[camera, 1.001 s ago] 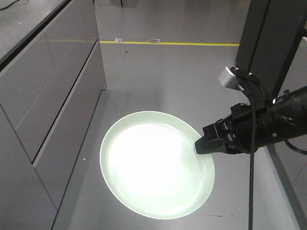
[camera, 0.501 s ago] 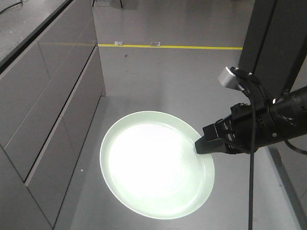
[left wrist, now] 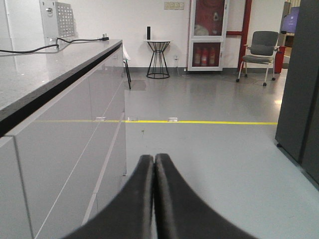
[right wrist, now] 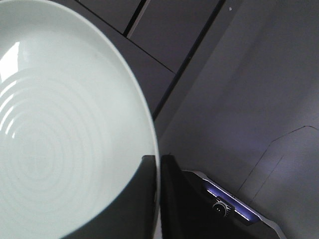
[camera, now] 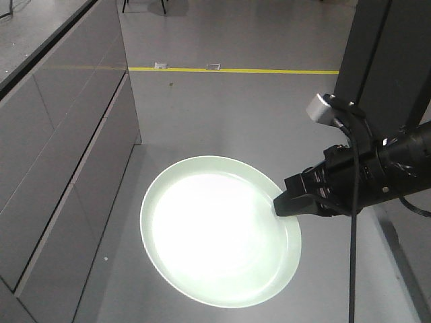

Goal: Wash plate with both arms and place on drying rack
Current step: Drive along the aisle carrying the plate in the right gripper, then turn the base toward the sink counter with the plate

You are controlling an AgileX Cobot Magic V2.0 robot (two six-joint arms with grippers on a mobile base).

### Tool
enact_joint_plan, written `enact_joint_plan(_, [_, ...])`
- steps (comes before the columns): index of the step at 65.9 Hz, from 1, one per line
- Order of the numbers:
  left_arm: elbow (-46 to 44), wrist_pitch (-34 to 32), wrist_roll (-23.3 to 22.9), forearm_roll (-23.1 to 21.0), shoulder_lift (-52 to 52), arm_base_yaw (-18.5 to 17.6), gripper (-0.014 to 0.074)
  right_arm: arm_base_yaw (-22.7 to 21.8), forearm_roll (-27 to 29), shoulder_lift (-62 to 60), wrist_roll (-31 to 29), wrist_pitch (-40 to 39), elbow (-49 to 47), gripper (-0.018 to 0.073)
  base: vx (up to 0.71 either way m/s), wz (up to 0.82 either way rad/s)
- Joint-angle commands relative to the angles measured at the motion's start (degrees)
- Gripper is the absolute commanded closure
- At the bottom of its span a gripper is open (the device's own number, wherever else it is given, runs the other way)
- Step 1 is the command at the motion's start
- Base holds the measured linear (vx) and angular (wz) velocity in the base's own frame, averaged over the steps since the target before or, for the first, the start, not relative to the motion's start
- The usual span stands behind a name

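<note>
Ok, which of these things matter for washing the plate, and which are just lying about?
For the job: plate, clamped at its rim by the right gripper; left gripper, shut and empty.
Just around: grey cabinets, yellow floor line, chair, wire side table.

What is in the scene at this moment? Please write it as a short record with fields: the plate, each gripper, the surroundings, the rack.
plate: pale green plate, steeply tilted, held by its rim above the grey floor
right gripper: right gripper shut on the plate rim, one finger on each face
left gripper: left gripper shut, holding nothing; no plate in its wrist view
surroundings: grey cabinets beside the plate, yellow floor line beyond it
drying rack: not in view
</note>
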Motion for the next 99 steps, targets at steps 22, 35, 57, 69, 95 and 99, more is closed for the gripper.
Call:
enact_joint_plan(22, [-1.44,-4.18,-0.7,-0.11,-0.86,-0.42,0.0603,-0.17,2.84,-1.8,-0.21,-0.93,-1.39,0.0568,0.18,-0.05])
enact_joint_plan(35, [-1.44,-4.18,-0.7,-0.11,-0.86,-0.42,0.0603,-0.17,2.84,-1.8,-0.21,-0.93,-1.39,0.0568,0.17,-0.09])
enact_joint_plan(57, [-1.44,-4.18,-0.7,-0.11,-0.86,-0.42,0.0603,-0.17,2.84,-1.8,-0.21,-0.93,-1.39,0.0568,0.14,-0.17])
enact_joint_plan(69, [-1.44,-4.18,-0.7,-0.11,-0.86,-0.42,0.0603,-0.17,2.84,-1.8,-0.21,-0.93,-1.39,0.0568,0.12,-0.24])
enact_joint_plan(95, [-1.44,-4.18,-0.7,-0.11,-0.86,-0.42,0.0603,-0.17,2.84,-1.8,-0.21,-0.93,-1.39,0.0568,0.11,-0.31])
enact_joint_plan(99, [-1.44,-4.18,-0.7,-0.11,-0.86,-0.42,0.0603,-0.17,2.84,-1.8,-0.21,-0.93,-1.39,0.0568,0.09,-0.36])
